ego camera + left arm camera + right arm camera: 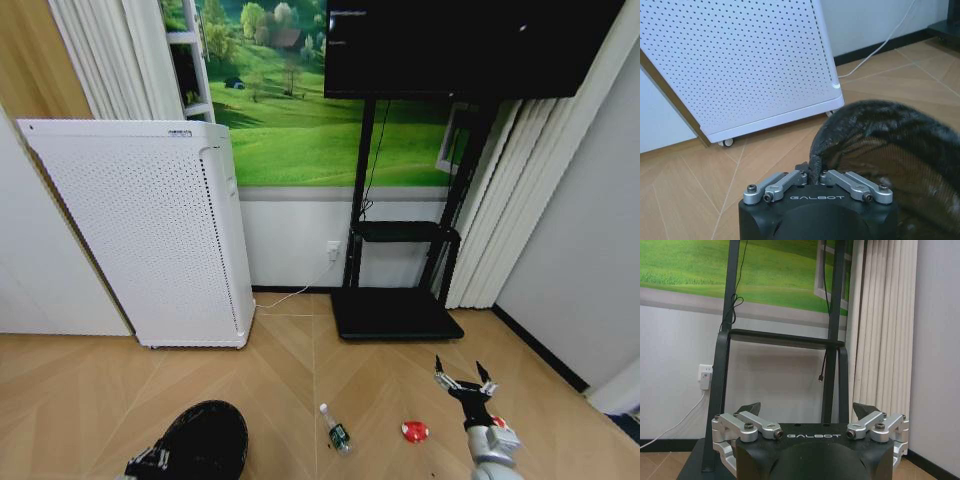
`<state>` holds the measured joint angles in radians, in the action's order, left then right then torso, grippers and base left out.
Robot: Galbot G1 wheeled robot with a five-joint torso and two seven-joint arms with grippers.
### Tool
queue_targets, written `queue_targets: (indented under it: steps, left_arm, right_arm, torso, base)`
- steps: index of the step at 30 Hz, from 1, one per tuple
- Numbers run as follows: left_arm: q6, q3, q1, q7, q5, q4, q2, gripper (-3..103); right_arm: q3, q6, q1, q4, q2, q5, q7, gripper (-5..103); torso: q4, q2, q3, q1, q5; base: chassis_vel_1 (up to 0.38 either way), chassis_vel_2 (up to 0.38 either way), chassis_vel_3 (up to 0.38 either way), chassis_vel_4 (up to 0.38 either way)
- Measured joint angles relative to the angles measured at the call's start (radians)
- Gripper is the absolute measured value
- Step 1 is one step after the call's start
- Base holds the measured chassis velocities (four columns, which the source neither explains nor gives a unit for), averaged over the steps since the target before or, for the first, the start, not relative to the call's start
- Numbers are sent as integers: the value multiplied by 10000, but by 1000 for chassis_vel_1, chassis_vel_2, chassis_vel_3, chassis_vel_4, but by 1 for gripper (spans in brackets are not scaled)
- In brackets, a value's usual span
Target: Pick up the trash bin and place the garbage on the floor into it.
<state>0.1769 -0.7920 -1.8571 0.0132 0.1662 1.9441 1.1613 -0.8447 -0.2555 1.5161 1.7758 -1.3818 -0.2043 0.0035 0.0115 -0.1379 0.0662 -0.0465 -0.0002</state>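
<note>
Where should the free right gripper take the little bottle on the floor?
Around its clear body, from above: it lies flat on the floor, cap pointing toward the wall, so close the open right gripper across its width, not along its length.

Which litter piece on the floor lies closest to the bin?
The small clear bottle with the green label: it lies just right of the trash bin held by the left gripper; the red wrapper lies farther right.
</note>
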Motion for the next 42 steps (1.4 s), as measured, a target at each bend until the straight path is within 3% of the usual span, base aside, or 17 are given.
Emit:
queue_targets:
  steps: [19,30,42]
  left_arm:
    - [47,-658,1139,411,91,1905,-573,4]
    - [-565,-605,2685,1090,81,1856,-1030,4]
    - [-1011,-376,3050,1391,-214,1598,-802,4]
  right_arm:
    - [25,149,119,183,-13,260,214,100]
    - [244,486,209,235,-72,305,326,100]
    - [154,508,93,167,-53,657,111,100]
  torso:
    - [1,0,-2,2,3]
    - [1,0,-2,2,2]
    - [1,-1,-2,2,3]
  base:
    - [0,0,0,0]
    - [0,0,0,0]
    - [0,0,0,0]
